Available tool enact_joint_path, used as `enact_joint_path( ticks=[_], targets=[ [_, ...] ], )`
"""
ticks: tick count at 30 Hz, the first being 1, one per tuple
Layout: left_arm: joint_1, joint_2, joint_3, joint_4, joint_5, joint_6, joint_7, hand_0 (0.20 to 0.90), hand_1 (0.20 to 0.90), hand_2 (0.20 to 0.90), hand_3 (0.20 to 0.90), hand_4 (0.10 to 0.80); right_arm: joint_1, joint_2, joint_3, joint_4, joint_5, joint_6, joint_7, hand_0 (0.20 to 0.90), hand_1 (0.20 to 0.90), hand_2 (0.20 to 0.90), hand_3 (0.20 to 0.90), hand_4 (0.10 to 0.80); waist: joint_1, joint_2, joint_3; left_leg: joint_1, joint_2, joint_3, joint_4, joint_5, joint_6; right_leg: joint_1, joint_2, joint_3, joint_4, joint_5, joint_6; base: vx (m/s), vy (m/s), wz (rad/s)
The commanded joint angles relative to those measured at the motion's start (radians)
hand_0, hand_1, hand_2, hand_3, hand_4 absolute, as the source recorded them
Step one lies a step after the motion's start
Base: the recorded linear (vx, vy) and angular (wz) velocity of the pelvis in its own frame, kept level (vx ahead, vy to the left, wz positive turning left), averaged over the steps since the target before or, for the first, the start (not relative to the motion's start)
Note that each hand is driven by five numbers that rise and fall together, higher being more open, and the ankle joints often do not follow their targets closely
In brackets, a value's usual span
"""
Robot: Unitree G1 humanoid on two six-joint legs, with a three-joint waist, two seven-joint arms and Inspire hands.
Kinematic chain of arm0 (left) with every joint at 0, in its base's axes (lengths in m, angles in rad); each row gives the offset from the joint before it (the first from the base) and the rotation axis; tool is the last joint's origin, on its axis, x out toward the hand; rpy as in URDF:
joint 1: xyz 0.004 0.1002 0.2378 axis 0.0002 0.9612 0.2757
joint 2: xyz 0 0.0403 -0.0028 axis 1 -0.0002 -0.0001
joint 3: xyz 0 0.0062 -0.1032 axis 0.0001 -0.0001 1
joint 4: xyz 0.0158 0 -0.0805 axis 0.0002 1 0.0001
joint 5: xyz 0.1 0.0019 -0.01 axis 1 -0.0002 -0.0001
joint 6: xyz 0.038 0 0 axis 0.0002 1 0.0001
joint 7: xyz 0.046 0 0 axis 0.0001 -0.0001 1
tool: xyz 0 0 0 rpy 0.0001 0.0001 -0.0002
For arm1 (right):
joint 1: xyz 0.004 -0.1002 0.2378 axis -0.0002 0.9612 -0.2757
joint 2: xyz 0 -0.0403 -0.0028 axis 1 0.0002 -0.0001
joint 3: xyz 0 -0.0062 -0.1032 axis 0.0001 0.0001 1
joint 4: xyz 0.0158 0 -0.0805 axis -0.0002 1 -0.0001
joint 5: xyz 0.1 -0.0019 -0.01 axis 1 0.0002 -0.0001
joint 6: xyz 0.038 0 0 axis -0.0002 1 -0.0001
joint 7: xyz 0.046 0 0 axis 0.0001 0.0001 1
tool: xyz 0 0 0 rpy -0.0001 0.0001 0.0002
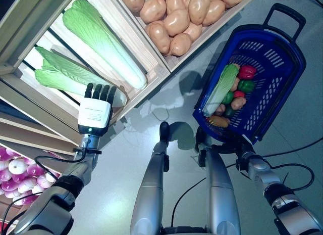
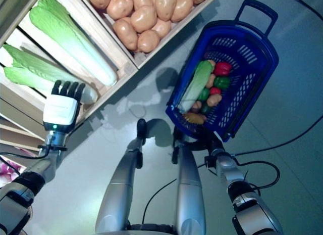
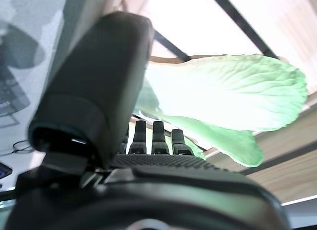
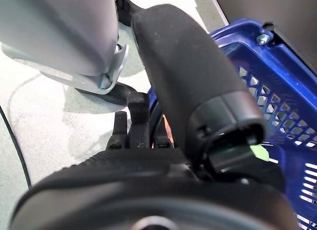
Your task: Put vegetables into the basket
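Grey floor is filling the middle of my head views, with wooden crates (image 1: 151,68) lying along the left and a blue basket (image 1: 282,68) sitting to the right. From the left eye I am seeing my left hand (image 1: 96,111) reaching, fingers straight and holding nothing, to the stem end of a cabbage (image 1: 70,76) in the near crate; potatoes (image 1: 176,20) are filling the next one. A cabbage, peppers and other vegetables are already lying in the basket.

My left wrist camera is showing straight fingers (image 3: 156,138) before pale green leaves (image 3: 223,96).

My right wrist camera is showing my right hand (image 4: 136,126) against the basket's rim (image 4: 247,37); I cannot tell whether it is gripping.
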Motion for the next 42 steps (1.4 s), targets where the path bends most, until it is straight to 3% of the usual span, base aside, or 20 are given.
enact_joint_path(
  ticks=[1, 17, 29, 30, 31, 32, 34, 42],
  targets=[
    [0.034, 0.019, 0.074, 0.002, 0.001, 0.079, 0.030, 0.900, 0.900, 0.900, 0.900, 0.800, 0.026, -0.053, -0.034, 0.000, 0.031, -0.038, -0.012, 0.900, 0.900, 0.900, 0.900, 0.800, 0.014, 0.042, -0.002, -0.015, -0.035, 0.047, 0.054, -0.061, -0.001, 0.043, 0.003, -0.007, -0.079, 0.052, 0.041, 0.000, 0.000, 0.00],
    [-0.197, 0.034, -0.054, 0.145, 0.105, 0.114, -0.092, 0.900, 0.900, 0.900, 0.900, 0.800, -0.040, -0.053, -0.006, 0.052, 0.031, -0.019, 0.002, 0.900, 0.900, 0.900, 0.900, 0.800, -0.022, 0.025, -0.002, -0.045, -0.020, 0.061, 0.075, -0.057, 0.000, 0.009, 0.017, 0.014, -0.056, 0.063, 0.045, 0.005, 0.007, -0.02],
    [-0.241, -0.001, -0.071, 0.212, 0.017, 0.168, -0.117, 0.900, 0.900, 0.900, 0.900, 0.800, -0.059, -0.047, 0.014, 0.060, 0.030, -0.027, 0.005, 0.900, 0.900, 0.900, 0.900, 0.800, -0.033, 0.017, -0.002, -0.065, -0.017, 0.062, 0.081, -0.059, 0.001, -0.012, 0.028, 0.031, -0.053, 0.065, 0.045, 0.006, 0.014, -0.01],
    [-0.243, -0.003, -0.071, 0.216, 0.011, 0.169, -0.118, 0.855, 0.855, 0.855, 0.855, 0.770, -0.060, -0.046, 0.015, 0.060, 0.030, -0.027, 0.004, 0.900, 0.900, 0.900, 0.900, 0.800, -0.033, 0.016, -0.002, -0.066, -0.017, 0.062, 0.082, -0.059, 0.001, -0.013, 0.028, 0.031, -0.052, 0.065, 0.045, 0.000, 0.000, 0.00],
    [-0.247, -0.006, -0.068, 0.224, 0.003, 0.168, -0.124, 0.698, 0.698, 0.698, 0.698, 0.665, -0.062, -0.046, 0.017, 0.058, 0.032, -0.024, 0.001, 0.900, 0.900, 0.900, 0.900, 0.800, -0.033, 0.015, -0.002, -0.066, -0.017, 0.061, 0.082, -0.060, 0.002, -0.014, 0.029, 0.030, -0.051, 0.065, 0.046, 0.000, 0.000, 0.00],
    [-0.247, -0.006, -0.068, 0.224, 0.003, 0.168, -0.124, 0.698, 0.698, 0.698, 0.698, 0.665, -0.062, -0.046, 0.017, 0.058, 0.032, -0.024, 0.001, 0.900, 0.900, 0.900, 0.900, 0.800, -0.033, 0.015, -0.002, -0.066, -0.017, 0.061, 0.082, -0.060, 0.002, -0.014, 0.029, 0.030, -0.051, 0.065, 0.046, 0.000, 0.000, 0.00],
    [-0.256, -0.018, -0.064, 0.242, -0.013, 0.172, -0.138, 0.300, 0.300, 0.300, 0.300, 0.400, -0.071, -0.042, 0.021, 0.060, 0.035, -0.024, -0.001, 0.900, 0.900, 0.900, 0.900, 0.800, -0.034, 0.010, -0.002, -0.068, -0.016, 0.059, 0.081, -0.060, 0.002, -0.015, 0.031, 0.031, -0.055, 0.066, 0.046, -0.001, -0.005, -0.02],
    [-0.260, -0.039, -0.041, 0.266, -0.091, 0.190, -0.121, 0.300, 0.300, 0.300, 0.300, 0.400, -0.079, -0.032, 0.027, 0.063, 0.041, -0.031, -0.011, 0.900, 0.900, 0.900, 0.900, 0.800, -0.031, 0.001, -0.002, -0.074, -0.018, 0.051, 0.083, -0.059, 0.003, -0.020, 0.041, 0.031, -0.050, 0.064, 0.044, -0.002, -0.004, -0.02]
  ],
)
